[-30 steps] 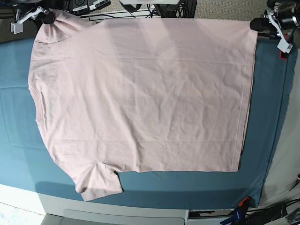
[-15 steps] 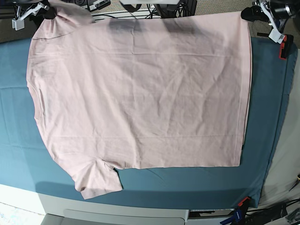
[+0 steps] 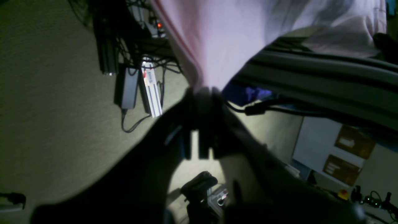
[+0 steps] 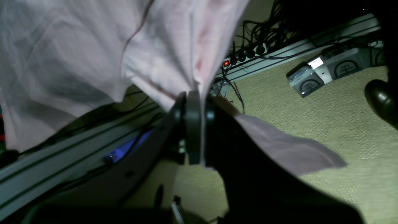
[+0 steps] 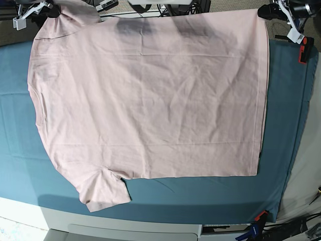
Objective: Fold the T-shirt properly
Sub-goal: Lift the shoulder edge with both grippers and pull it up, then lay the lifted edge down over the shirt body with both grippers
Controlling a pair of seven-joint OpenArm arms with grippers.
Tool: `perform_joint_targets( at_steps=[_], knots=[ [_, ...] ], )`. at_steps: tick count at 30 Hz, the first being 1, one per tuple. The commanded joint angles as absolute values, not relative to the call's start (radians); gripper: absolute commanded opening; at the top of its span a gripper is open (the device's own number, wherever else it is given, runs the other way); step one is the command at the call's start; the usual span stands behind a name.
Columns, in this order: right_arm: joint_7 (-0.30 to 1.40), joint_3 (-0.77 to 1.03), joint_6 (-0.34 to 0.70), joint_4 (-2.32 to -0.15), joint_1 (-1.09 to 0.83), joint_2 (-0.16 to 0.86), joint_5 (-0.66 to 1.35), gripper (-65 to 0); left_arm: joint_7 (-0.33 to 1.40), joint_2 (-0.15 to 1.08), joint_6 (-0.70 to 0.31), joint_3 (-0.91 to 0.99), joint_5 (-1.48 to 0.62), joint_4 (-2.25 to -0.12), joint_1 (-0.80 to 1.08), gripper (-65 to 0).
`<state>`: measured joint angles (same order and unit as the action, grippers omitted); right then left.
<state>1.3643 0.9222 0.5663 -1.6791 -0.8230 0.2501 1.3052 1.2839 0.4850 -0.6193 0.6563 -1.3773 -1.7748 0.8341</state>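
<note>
The pale pink T-shirt (image 5: 150, 95) lies spread flat, plain side up, with its collar at the left and its hem at the right. One sleeve (image 5: 103, 193) points toward the near edge. At the far right corner my left gripper (image 5: 264, 11) is shut on the hem corner, where the left wrist view shows cloth (image 3: 217, 40) pinched at the left gripper (image 3: 202, 90). My right gripper (image 5: 51, 10) is shut on the far sleeve at the far left. The right wrist view shows pink fabric (image 4: 77, 46) running between the closed fingers of the right gripper (image 4: 194, 96).
A teal table cloth (image 5: 286, 125) covers the table, held by red clamps (image 5: 302, 54) on the right side. Beyond the far edge, the wrist views show carpet floor, cables and power strips (image 3: 150, 90). The white table front (image 5: 135, 228) runs along the near edge.
Both grippers have drawn the shirt's far edge a little farther toward the back of the table. The grippers are now a little closer together.
</note>
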Motion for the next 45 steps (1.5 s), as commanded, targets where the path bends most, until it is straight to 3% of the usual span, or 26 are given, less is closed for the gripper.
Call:
perform_joint_targets(
  at_steps=[1, 4, 10, 19, 35, 45],
  knots=[
    [1.375, 0.938, 0.586, -1.689, -0.839, 0.266, 1.363, -65.0, 1.291, 0.499, -0.64, 0.666, -1.421, -1.795, 0.845, -65.0],
    [1.396, 0.938, 0.64, -1.689, -0.839, 0.266, 1.484, -65.0, 1.29, 0.5, -0.649, 0.666, -1.437, -1.835, 0.845, -65.0],
    [1.396, 0.938, 0.662, -1.689, -0.783, 0.266, 1.484, -65.0, 1.282, 0.5, -0.654, 0.666, -1.436, -1.929, 0.819, -65.0],
    [1.396, 0.928, 0.698, -1.689, -0.551, 0.265, 1.479, -65.0, 1.203, 0.5, -0.651, 0.665, -1.334, -1.933, 0.661, -65.0],
    [1.095, 0.684, 0.663, -1.688, -0.231, 0.263, 0.894, -65.0, 1.077, 0.513, -0.625, 0.664, -1.158, -1.928, 0.466, -65.0],
    [0.975, 0.654, 0.585, -1.686, -0.118, 0.263, 0.682, -65.0, 1.027, 0.513, -0.599, 0.663, -1.095, -1.909, 0.4, -65.0]
  ],
)
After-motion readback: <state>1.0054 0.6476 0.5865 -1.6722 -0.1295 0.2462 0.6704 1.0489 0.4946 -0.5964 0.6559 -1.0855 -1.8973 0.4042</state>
